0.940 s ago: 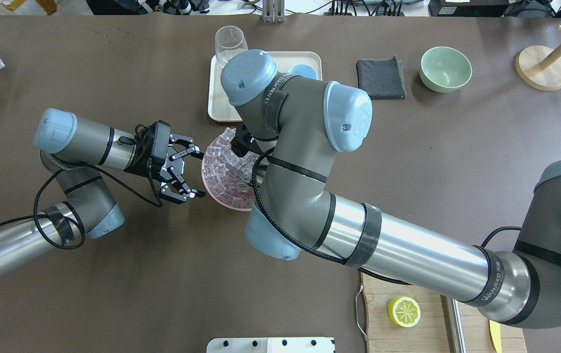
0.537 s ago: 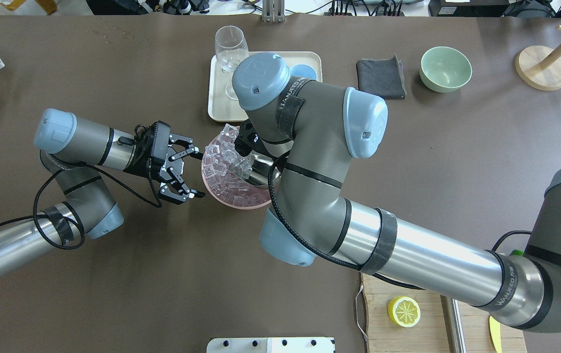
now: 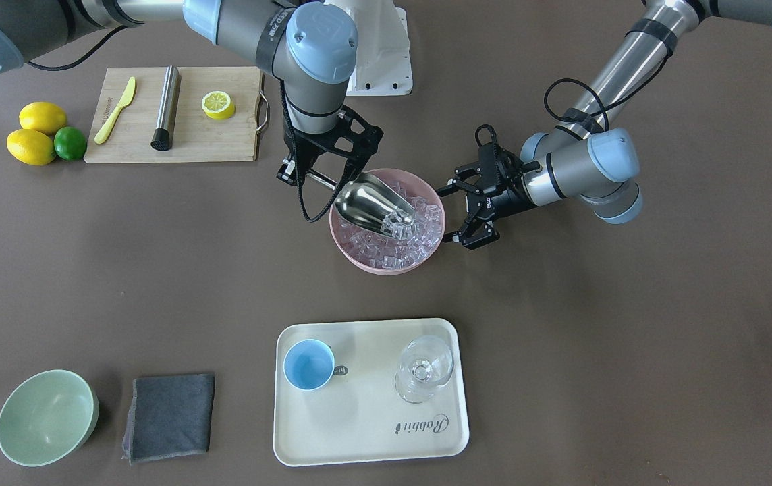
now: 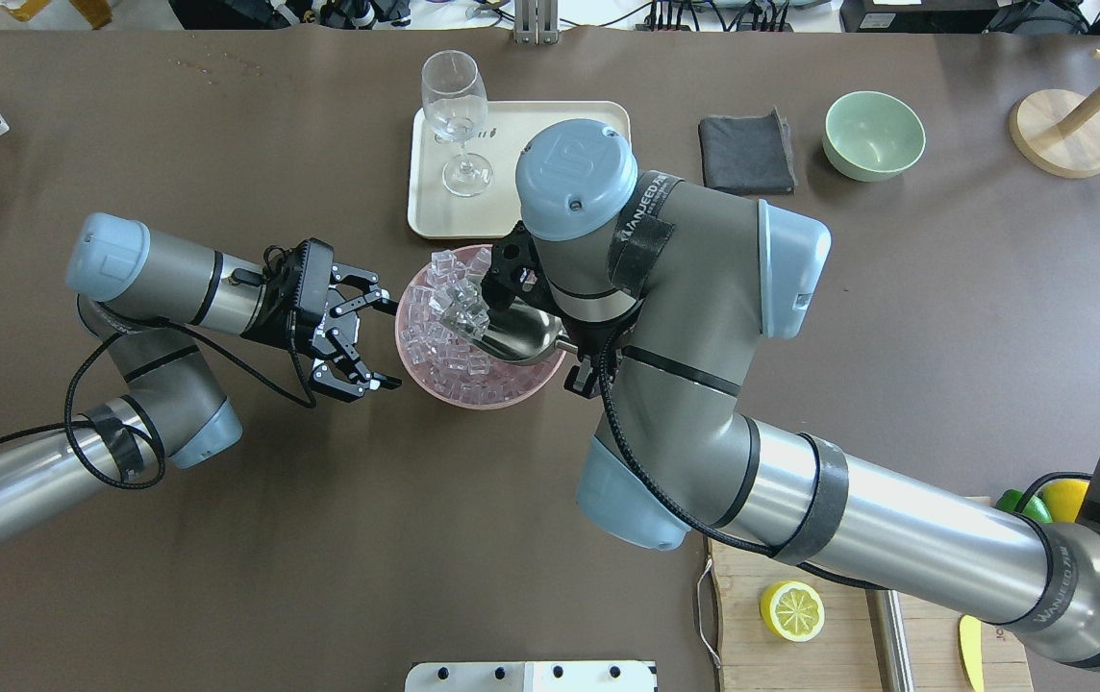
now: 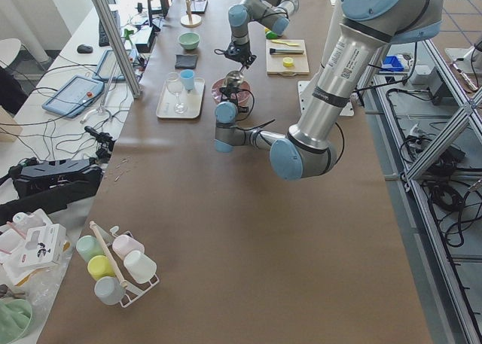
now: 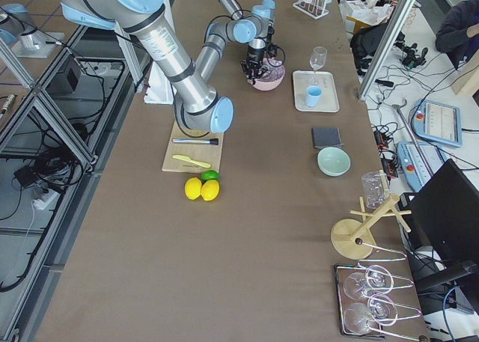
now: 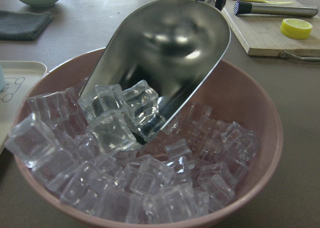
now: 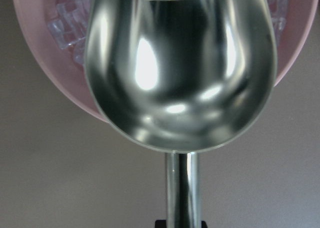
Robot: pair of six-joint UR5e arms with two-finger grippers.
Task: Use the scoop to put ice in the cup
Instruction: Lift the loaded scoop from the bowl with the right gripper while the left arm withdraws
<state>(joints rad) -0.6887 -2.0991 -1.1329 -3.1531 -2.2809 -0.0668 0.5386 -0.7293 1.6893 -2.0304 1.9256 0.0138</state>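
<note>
My right gripper [image 3: 318, 177] is shut on the thin rod handle of the steel scoop [image 3: 366, 202]. The scoop's trough lies tilted in the pink bowl [image 3: 349, 253], its mouth dug into the ice [image 3: 403, 233]; a few cubes sit at its lip in the left wrist view [image 7: 117, 115]. From overhead the scoop [image 4: 516, 332] lies over the ice [image 4: 444, 332]. My left gripper [image 4: 388, 343] is open and empty, its fingers spread beside the bowl's rim [image 4: 473, 402]. The light-blue cup [image 3: 308, 364] stands empty on the tray; overhead, my right arm hides it.
The cream tray [image 3: 372, 432] also holds a clear stemmed glass [image 3: 424, 368]. A green bowl [image 3: 45, 417] and grey cloth [image 3: 169, 415] lie beside it. A cutting board [image 3: 224, 142] with a knife, a steel cylinder and a lemon half is near the robot's base.
My right arm has swung right and drawn the scoop back through the ice, so the trough now shows. The wrist now uncovers the glass and hides the cup. The left arm has not moved.
</note>
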